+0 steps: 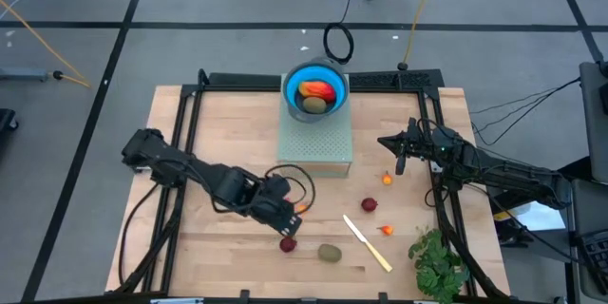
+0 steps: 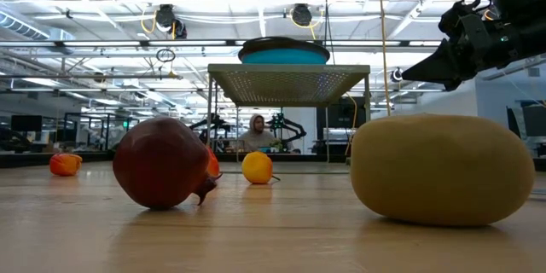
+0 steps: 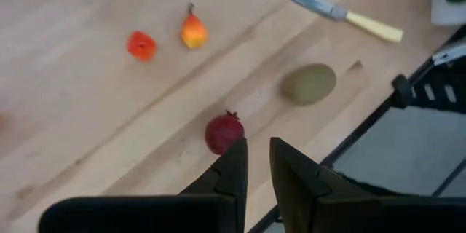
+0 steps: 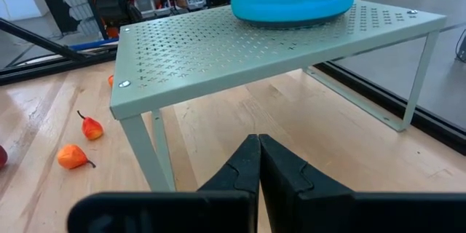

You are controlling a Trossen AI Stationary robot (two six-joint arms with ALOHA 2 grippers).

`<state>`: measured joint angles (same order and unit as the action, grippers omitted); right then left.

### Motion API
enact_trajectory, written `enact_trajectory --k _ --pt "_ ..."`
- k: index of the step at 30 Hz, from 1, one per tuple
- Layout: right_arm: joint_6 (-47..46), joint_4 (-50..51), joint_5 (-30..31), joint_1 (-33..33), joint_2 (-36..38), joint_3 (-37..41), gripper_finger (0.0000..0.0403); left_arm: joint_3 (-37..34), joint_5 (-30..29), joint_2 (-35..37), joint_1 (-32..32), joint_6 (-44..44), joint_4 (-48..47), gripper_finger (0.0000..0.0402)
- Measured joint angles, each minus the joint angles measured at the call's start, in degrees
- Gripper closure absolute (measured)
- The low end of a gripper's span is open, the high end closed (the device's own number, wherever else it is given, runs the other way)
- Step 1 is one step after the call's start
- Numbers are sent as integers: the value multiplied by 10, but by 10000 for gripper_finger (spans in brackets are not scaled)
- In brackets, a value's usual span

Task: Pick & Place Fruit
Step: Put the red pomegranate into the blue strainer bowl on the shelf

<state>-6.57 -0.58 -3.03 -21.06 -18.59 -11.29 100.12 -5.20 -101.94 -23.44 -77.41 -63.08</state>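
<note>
Surface: butcher-block wooden table [image 1: 237, 247], planks running left to right, dark metal frame along its edges.
Room: grey floor with cables around the table; the low view shows an open hall with ceiling lights and 1 person seated far behind.
Stand: pale green perforated metal shelf [image 4: 247, 51] at the table's far centre, on thin legs, open underneath.
Bowl: blue bowl [image 1: 290, 90] on the shelf, holding 1 red-orange oval fruit [image 1: 316, 87] and 1 brown-green piece.
Fruit on table: dark red ball [image 1: 288, 243] and kiwi-like oval [image 1: 329, 253] near the front edge, apart from each other; a second dark red ball [image 1: 369, 205] nearer the centre; small orange-red bits [image 1: 387, 179] scattered right of centre.
Other items: cream-handled knife [image 1: 367, 242] lying diagonally right of the kiwi-like oval; green leafy bunch [image 1: 437, 261] at the front right corner.
Left gripper [image 3: 253, 166]: high over the front centre, just beside the first dark red ball; fingers nearly together, a narrow gap between them, nothing held.
Right gripper [image 4: 258, 162]: raised at the right side, facing the shelf; fingers closed tight, empty.
Edges: kiwi-like oval and first dark red ball lie close to the front edge.
Open room: bare wood at the left.
</note>
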Motion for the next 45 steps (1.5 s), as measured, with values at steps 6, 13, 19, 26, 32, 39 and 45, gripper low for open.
enact_trajectory --k 6,13,19,26,32,39,45 --pt "0 0 0 0 0 0 403 0 44 -40 -2 28 24 346" --pt "0 0 0 0 0 0 403 0 82 -86 -7 82 33 346" --pt "0 0 0 0 0 0 403 0 96 -107 -8 121 34 346" --pt "0 0 0 0 0 0 403 0 83 -111 -11 161 33 334" --pt "4 0 0 0 0 0 403 0 64 -111 -10 162 33 267" --pt "4 0 0 0 0 0 403 0 49 -111 -11 191 33 149" --pt "4 0 0 0 0 0 403 0 52 -129 -11 226 33 73"
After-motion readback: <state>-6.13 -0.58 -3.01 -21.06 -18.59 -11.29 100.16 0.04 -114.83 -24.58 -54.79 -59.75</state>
